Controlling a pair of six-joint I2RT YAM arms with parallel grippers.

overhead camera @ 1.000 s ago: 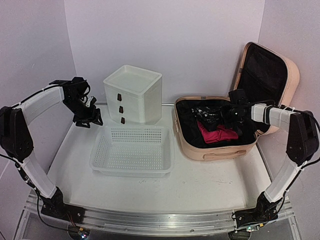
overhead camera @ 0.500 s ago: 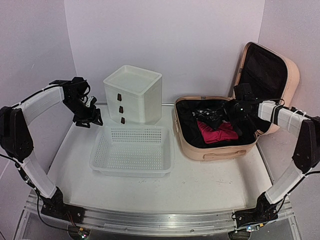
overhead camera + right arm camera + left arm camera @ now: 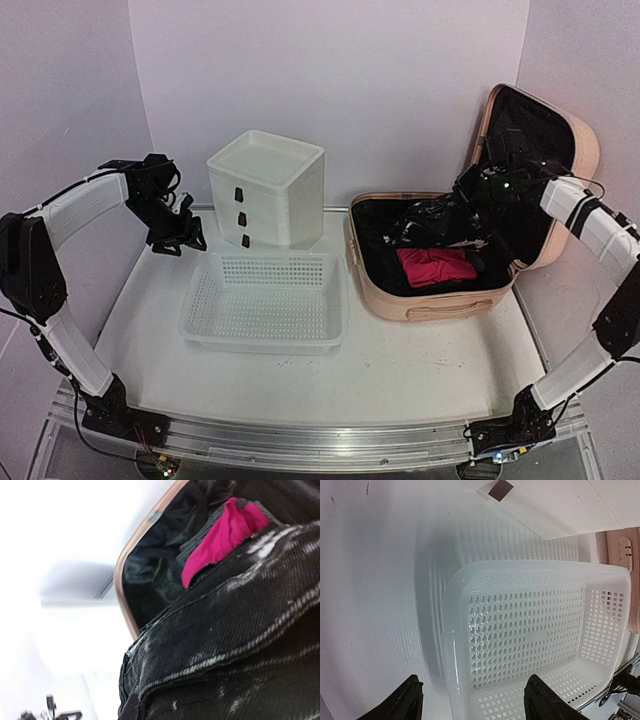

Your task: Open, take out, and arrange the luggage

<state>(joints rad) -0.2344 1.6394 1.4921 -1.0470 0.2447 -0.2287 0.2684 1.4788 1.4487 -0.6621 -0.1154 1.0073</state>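
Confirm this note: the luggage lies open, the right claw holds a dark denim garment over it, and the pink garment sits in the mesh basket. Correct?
One error: the pink garment lies inside the luggage, not in the mesh basket, which holds nothing, as the top external view shows. The rest stands: the luggage lies open and the right claw holds the dark denim garment over it.

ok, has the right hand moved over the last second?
Yes. The right hand has gone up and back toward the raised lid of the luggage, pulling the dark denim garment up off the pink cloth.
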